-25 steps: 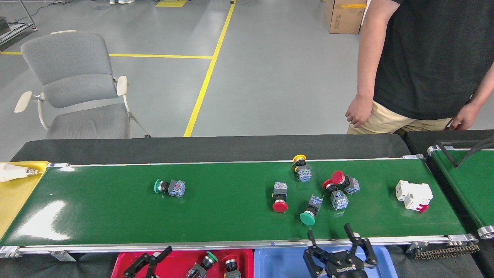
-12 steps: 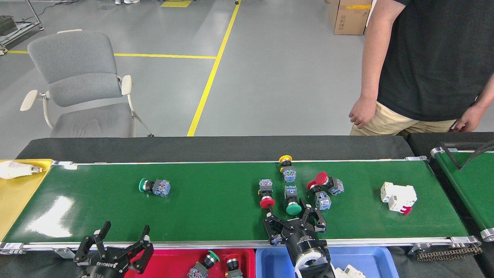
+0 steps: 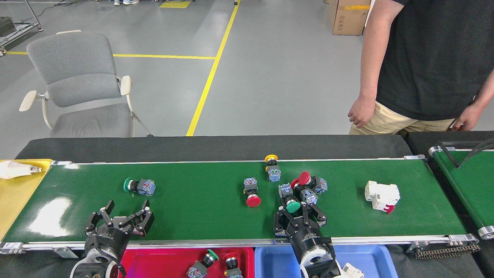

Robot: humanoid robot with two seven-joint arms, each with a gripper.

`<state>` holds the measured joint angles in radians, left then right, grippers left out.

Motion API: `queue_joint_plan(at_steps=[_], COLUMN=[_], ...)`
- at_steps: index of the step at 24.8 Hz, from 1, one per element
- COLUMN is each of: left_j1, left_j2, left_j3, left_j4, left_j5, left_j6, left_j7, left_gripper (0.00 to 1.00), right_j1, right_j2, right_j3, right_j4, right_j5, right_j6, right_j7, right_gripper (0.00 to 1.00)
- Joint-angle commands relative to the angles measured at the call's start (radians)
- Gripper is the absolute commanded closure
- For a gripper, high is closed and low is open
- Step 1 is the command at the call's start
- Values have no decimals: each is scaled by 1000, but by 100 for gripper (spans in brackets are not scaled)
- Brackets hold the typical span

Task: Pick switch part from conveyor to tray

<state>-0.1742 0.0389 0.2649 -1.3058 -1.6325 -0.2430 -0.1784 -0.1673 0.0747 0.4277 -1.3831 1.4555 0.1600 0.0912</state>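
1. The conveyor (image 3: pixel 216 216), a glossy dark-green belt with silver rails, lies under both grippers.
2. A green-capped switch part (image 3: pixel 289 199) lies on its side between the fingers of the right gripper (image 3: pixel 298 213), cap toward it.
3. The red tray (image 3: pixel 170 262) lies just right of the left gripper (image 3: pixel 119 216); the blue tray (image 3: pixel 359 255) sits behind the right gripper.

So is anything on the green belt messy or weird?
Yes. Near the right tool, several switches are jumbled together: a green-capped one and red-capped ones lie touching at odd angles. A lone white part sits tilted on the conveyor. Nothing looks broken.

Grey floor (image 3: pixel 270 77) with yellow lines (image 3: pixel 210 73), grey armchair (image 3: pixel 79 85), cardboard box (image 3: pixel 347 17)
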Motion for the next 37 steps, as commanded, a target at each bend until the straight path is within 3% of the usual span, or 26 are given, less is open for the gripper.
queue_joint_plan(at_steps=[1,3,4,5,6,7,12,15,17,21,24,25,29,31,35,37], left_j1=[-19,-33,-51,-67,-85,-100,-183,-226,-240,-242,-242,-242,-234,-214,-113,-16], left_j2=[18,21,21,22,25,29,68,104,128,159,160,160,147,142,136,133], left_j3=[4,5,5,7,7,7,5,0,0,2,4,4,-9,-12,-36,-53], left_j4=[11,37,59,76,99,112,224,298,347,392,413,415,408,395,223,36], left_j5=[5,5,5,5,5,5,5,5,5,7,7,10,28,68,97,112], left_j6=[2,5,7,7,14,22,54,113,162,217,249,252,237,165,-62,-249], left_j7=[2,2,2,2,2,2,4,7,8,14,77,103,198,223,227,227], left_gripper=[0,0,0,0,0,0,0,1,1,5,25,37,74,87,90,92], right_j1=[21,66,87,103,117,124,120,127,157,273,348,354,305,252,175,157], right_j2=[-26,-70,-87,-90,-90,-87,-82,-84,-79,-66,-73,-81,-76,-73,-38,-29], right_j3=[75,135,164,186,213,227,243,175,49,-66,-109,-110,-113,-110,-107,-107], right_j4=[-85,-172,-208,-221,-225,-225,-223,-238,-251,-269,-272,-271,-257,-222,-129,-90], right_j5=[2,2,2,2,3,5,3,-4,-4,-4,-4,-3,-3,-1,3,5], right_j6=[-80,-185,-255,-310,-364,-389,-396,-384,-326,-99,84,108,154,191,225,228], right_j7=[-16,-19,-21,-21,-21,-21,-19,-21,-27,-146,-212,-211,-202,-183,-173,-173], right_gripper=[98,95,84,64,17,0,0,0,0,1,1,1,1,0,0,0])
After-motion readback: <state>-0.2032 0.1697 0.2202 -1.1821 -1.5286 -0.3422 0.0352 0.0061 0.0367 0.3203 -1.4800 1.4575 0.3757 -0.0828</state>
